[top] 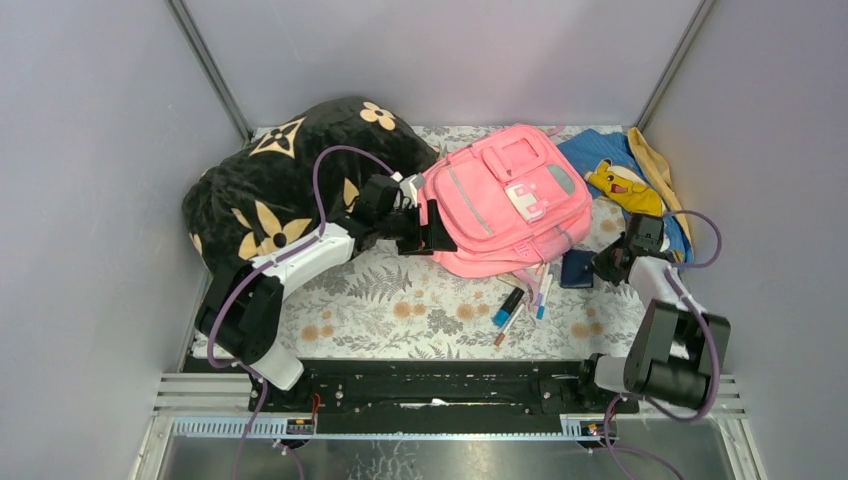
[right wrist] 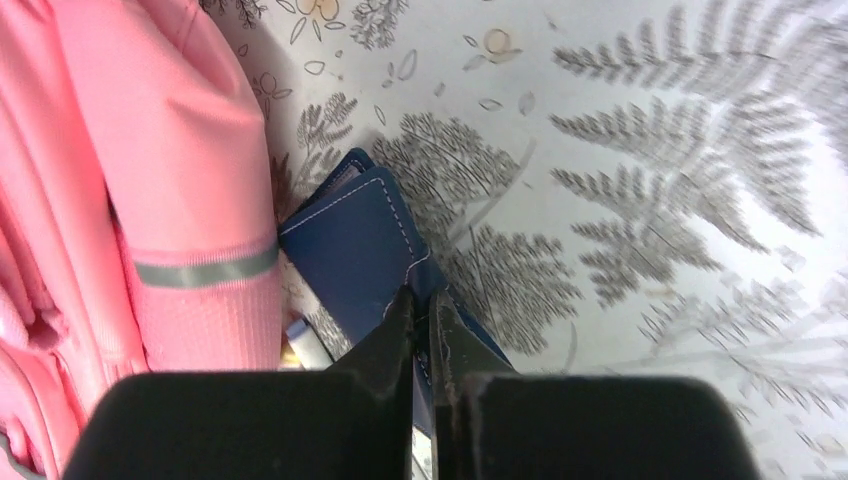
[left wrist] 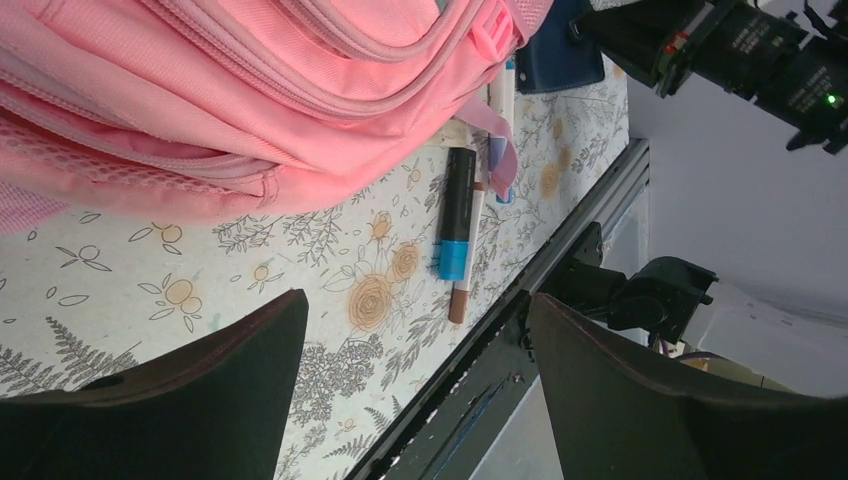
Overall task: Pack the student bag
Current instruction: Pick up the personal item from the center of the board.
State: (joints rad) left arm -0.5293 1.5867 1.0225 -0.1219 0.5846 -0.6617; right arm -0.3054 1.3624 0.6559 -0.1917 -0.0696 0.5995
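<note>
The pink student bag [top: 505, 195] lies flat at the middle back of the floral mat, front patch up. My left gripper [top: 430, 228] is open and empty at the bag's left edge; in the left wrist view [left wrist: 415, 330] its jaws stand wide apart, with the bag [left wrist: 200, 90] above them. My right gripper [top: 605, 265] is shut on the edge of a dark blue wallet [top: 577, 268] lying at the bag's right front corner. In the right wrist view the fingers [right wrist: 400, 330] pinch the wallet's [right wrist: 350, 250] stitched edge beside the bag [right wrist: 130, 180].
A black marker with a blue cap [top: 508, 305] and several pens [top: 540, 290] lie at the bag's front edge. A black pillow with tan flowers [top: 280, 180] fills the back left. A blue cloth with a yellow figure [top: 620, 180] lies at the back right. Grey walls enclose the mat.
</note>
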